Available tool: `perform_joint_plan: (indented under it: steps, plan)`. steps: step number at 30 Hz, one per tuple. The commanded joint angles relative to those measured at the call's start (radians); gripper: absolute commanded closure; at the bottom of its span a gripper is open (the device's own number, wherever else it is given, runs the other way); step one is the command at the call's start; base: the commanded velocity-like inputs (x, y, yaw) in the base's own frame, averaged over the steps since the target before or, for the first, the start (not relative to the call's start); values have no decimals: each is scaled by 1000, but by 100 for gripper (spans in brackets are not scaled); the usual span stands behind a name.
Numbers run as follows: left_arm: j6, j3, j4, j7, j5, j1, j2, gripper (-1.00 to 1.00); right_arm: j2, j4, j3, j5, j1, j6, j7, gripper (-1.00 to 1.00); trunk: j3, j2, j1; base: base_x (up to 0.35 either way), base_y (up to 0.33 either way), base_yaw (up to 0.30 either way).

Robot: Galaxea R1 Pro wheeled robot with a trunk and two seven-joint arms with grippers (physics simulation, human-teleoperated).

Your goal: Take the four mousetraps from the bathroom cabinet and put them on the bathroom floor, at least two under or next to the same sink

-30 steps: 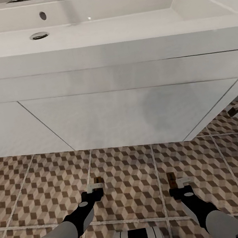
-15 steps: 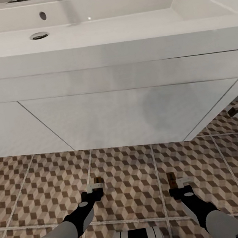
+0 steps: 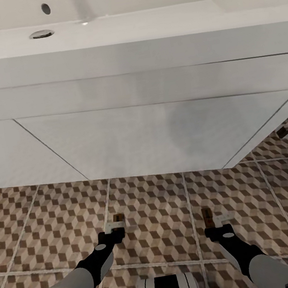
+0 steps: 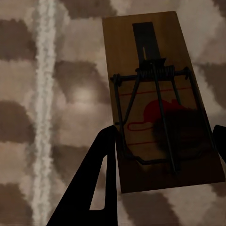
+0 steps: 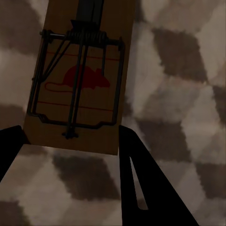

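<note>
Left end effector [image 3: 116, 226]: your fingers hold a mousetrap [image 4: 162, 101] above the bathroom floor [image 3: 154, 207].
Right end effector [image 3: 217, 221]: likewise around a second mousetrap [image 5: 82, 75], before the bathroom sink [image 3: 135, 29].

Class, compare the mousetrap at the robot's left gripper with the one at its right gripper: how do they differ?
The left mousetrap is held above the floor near a pale grout line; the right mousetrap is held above patterned tile. A dark shadow covers the left one's red mouse print; the right one's shows clearly. Both are flat wooden boards with wire springs, framed by gripper fingers.
</note>
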Motion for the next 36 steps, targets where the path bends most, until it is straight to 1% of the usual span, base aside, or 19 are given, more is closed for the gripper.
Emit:
perform_joint_plan:
  steps: [1,10,12,17,19,21,26,30,33,36]
  plan:
    - [-4,-9,1,8,8,-1,0,100,-1,-1,6,2,0,4,-3,100,-1,0,0,0,0,0]
    - [-8,-10,1,9,3,-1,-1,100,-1,-1,6,3,0,3,-3,100,-1,0,0,0,0,0]
    - [-25,-10,1,11,1,-1,-1,100,-1,-1,6,3,0,0,-3,100,-1,0,0,0,0,0]
    - [-123,-14,7,12,-8,-1,2,100,-1,-1,6,5,0,-32,-4,100,-1,0,0,0,0,0]
    - [-149,-15,11,11,-18,-1,4,100,-1,0,6,5,0,-50,-4,100,-1,0,0,0,0,0]
    - [-157,-15,13,10,-29,-1,6,100,-1,0,6,5,0,-66,-4,100,-1,0,0,0,0,0]
    - [-125,-13,16,7,-42,-1,14,100,-1,1,7,7,0,-83,-5,100,-1,0,0,0,0,0]
    - [-107,-13,16,6,-45,-1,16,100,1,0,8,9,0,-88,-5,100,-1,0,0,0,0,0]
    - [-101,-12,16,5,-46,-1,17,100,13,1,10,11,0,-107,-5,100,-1,0,0,0,0,0]
    - [-98,-12,17,5,-46,-1,17,100,19,1,10,11,0,-128,-5,100,-1,0,0,0,0,0]
